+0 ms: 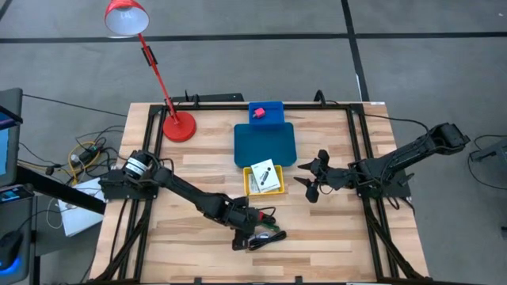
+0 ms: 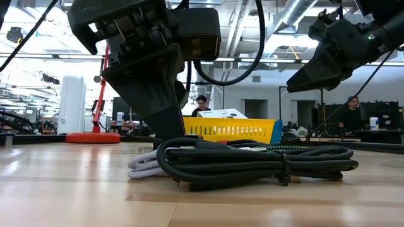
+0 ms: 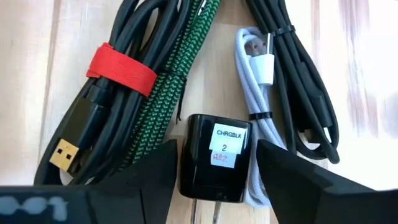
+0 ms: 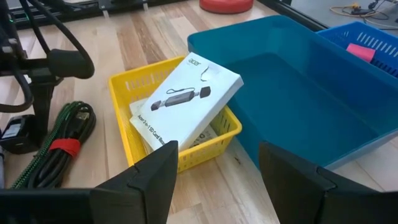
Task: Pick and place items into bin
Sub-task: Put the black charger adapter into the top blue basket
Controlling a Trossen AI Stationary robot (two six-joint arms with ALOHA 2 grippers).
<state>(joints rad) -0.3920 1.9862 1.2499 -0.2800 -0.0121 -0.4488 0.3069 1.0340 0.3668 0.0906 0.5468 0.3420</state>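
Reaching down over a pile of cables [image 1: 261, 233], the left gripper [image 3: 214, 163] has its two fingers spread wide, one on each side of a small black charger [image 3: 214, 158], and it is not squeezing yet. The charger lies flat on the wooden table [image 1: 333, 245], in front of the yellow basket [image 1: 265, 178]. It is a smooth, hard, boxy plug with a white sticker and metal prongs. Just beside it lie a green woven cable [image 3: 165, 102], black rubbery cables tied with a red strap [image 3: 121, 68], and a thin white cable [image 3: 258, 93]. All of them are soft, bendy and looped. I think things could go wrong here: the fingers might catch a cable along with the charger and drag the whole pile up, or the slick charger might slip out and tip. The right gripper [image 1: 313, 178] waits in the air beside the yellow basket, with its fingers apart and nothing in them. The basket already holds a flat white box [image 4: 186, 99], and a big blue bin [image 4: 298, 81] sits just behind it.
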